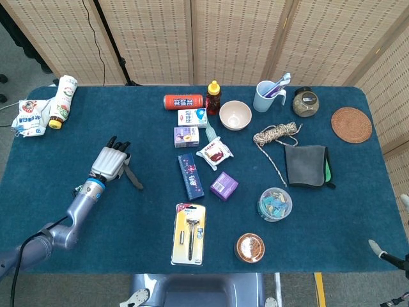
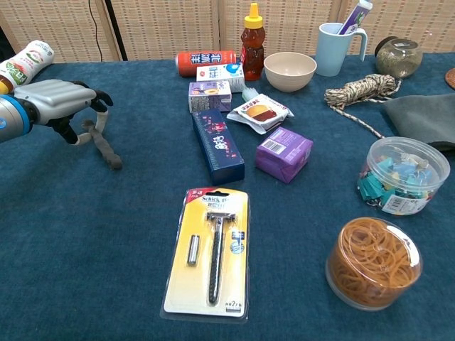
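Note:
My left hand (image 1: pixel 110 163) (image 2: pixel 57 98) hovers low over the left part of the blue table (image 1: pixel 77 243). Its fingers are curled down and pinch the upper end of a dark grey strip (image 1: pixel 133 177) (image 2: pixel 105 148). The strip slopes away to the right, and its far end touches the cloth. Only part of my right hand (image 1: pixel 378 249) shows, off the table's front right corner in the head view. Its fingers are partly visible.
Nearest on the right are a dark blue box (image 2: pixel 217 143), a razor in a yellow pack (image 2: pixel 210 250) and a purple box (image 2: pixel 284 153). A white bottle and a packet (image 1: pixel 45 107) lie at the far left corner. Tubs of clips (image 2: pixel 403 175) and rubber bands (image 2: pixel 373 261) stand front right.

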`<move>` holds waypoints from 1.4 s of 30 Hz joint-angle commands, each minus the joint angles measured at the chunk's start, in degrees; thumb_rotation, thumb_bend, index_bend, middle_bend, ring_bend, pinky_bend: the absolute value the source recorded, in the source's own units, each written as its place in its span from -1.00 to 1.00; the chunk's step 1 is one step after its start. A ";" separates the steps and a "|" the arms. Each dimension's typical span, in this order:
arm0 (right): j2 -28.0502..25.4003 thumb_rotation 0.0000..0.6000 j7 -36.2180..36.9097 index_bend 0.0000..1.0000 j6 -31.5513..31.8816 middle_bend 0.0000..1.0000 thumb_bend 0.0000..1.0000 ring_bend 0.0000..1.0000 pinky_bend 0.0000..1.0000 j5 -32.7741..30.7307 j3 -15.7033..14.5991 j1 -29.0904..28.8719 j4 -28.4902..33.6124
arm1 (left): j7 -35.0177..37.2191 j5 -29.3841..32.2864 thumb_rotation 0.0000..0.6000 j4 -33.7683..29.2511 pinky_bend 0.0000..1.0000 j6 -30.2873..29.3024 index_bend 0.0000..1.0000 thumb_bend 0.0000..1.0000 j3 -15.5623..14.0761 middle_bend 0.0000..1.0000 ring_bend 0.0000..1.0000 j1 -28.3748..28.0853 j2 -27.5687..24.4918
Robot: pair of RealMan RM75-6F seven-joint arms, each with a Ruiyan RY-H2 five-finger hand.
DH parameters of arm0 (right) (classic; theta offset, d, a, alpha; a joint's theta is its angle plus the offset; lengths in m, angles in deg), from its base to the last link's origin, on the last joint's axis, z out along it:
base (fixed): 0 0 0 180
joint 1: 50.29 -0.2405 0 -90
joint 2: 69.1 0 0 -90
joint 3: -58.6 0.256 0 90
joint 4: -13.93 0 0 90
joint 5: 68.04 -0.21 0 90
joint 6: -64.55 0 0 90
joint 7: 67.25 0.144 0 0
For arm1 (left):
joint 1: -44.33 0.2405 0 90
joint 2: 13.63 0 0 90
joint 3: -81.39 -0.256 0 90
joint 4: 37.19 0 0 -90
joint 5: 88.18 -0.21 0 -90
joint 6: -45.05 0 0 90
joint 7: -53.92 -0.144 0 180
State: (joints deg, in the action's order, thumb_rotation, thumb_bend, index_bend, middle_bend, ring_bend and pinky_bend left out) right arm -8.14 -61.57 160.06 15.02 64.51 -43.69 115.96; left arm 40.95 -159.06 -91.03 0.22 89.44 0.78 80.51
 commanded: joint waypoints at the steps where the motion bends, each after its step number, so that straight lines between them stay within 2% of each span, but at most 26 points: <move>1: 0.01 1.00 0.04 -0.86 0.00 -0.93 -0.70 -1.00 -1.00 0.08 0.02 -0.02 0.02 | 0.13 0.18 1.00 -0.99 -0.93 -0.10 0.19 0.15 0.09 -0.67 -0.66 0.09 -0.85; 11: -0.29 1.00 1.14 -0.86 -0.34 -0.93 -0.70 -1.00 -1.00 0.55 0.27 -0.39 0.24 | 2.33 4.18 1.00 -8.27 -0.93 2.41 0.28 0.23 1.84 -0.57 -0.57 0.41 -5.69; 23: -0.90 1.00 5.42 -0.77 -3.86 -0.92 -0.70 -1.00 -0.99 3.34 1.83 -4.48 0.87 | -0.45 11.81 1.00 -25.89 -0.93 5.13 0.28 0.23 3.57 -0.57 -0.58 -0.47 -19.35; 27: -0.94 1.00 6.68 -0.71 -5.57 -0.90 -0.70 -1.00 -0.96 4.42 2.78 -6.79 1.56 | -1.60 14.25 1.00 -30.79 -0.93 4.78 0.28 0.23 3.97 -0.57 -0.58 -1.15 -22.84; 42: -0.09 1.00 17.06 -0.32 -11.64 -0.74 -0.67 -0.99 -0.91 6.75 5.77 -14.70 4.32 | -2.90 21.69 1.00 -41.62 -0.93 2.93 0.28 0.22 6.03 -0.57 -0.58 -4.21 -29.74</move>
State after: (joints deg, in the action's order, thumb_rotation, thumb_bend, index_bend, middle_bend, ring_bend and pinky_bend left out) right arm -8.65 -45.73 149.44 21.48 69.74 -57.25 119.88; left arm 38.20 -138.26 -131.72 3.46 95.03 -2.84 51.43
